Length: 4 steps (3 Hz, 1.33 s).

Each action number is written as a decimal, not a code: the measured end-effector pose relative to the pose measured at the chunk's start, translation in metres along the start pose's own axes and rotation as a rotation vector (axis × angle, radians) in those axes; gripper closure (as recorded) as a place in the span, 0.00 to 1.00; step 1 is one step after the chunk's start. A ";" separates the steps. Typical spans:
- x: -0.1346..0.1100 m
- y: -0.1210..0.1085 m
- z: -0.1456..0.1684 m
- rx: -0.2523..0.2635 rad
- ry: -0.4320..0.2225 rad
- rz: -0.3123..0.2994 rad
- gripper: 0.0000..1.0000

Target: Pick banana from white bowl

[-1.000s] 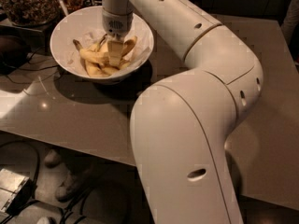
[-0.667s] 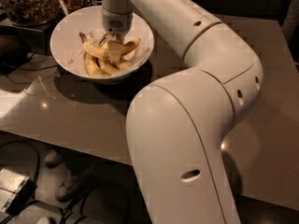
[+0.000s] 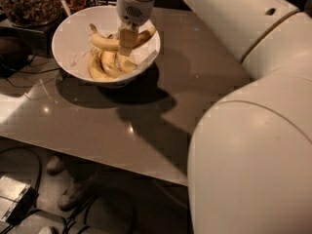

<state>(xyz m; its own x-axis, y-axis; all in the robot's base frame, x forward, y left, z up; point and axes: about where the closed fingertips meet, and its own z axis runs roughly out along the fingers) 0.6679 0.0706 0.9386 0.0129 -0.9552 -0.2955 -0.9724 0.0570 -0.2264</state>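
While your gripper [image 3: 127,39] hangs down inside the white bowl [image 3: 66,52], it is clamped across the middle of the banana [image 3: 103,42]. That banana lies crosswise in the upper part of the bowl. Its thin dark stem points to the far left rim and its other end reaches toward the right rim. You can see one tan finger [image 3: 128,33] in front of the fruit; the other is hidden behind it. Below the held banana, the shorter bananas [image 3: 105,65] lie curved against the bowl's near wall.

The bowl stands near the far left corner of a smooth grey-brown table [image 3: 146,116]. Its top is glossy, so you get small bright spots of reflected light and a strong dark shadow of the bowl and arm running toward you. Just beyond the bowl, at the top left, a clear jar [image 3: 24,4] of brown granola sits on a darker ledge. A dark rounded object [image 3: 12,52] rests at the table's left edge, with thin cables [image 3: 29,79] trailing across the surface beside it.

Your white arm [image 3: 253,140] fills the right side of the view, its big rounded links blocking much of the table's near right part. The room is dim. Under the table's front edge you see a dark floor [image 3: 122,204] with a pair of light shoes [image 3: 73,194], loops of cable and a grey box [image 3: 12,199] at the lower left.
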 end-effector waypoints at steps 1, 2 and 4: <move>-0.002 0.022 -0.028 0.033 -0.051 0.008 1.00; 0.000 0.049 -0.053 0.065 -0.089 0.019 1.00; 0.020 0.103 -0.084 0.126 -0.140 0.110 1.00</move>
<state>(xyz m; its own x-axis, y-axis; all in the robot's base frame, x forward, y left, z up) 0.5482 0.0329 0.9869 -0.0513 -0.8920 -0.4490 -0.9331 0.2031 -0.2967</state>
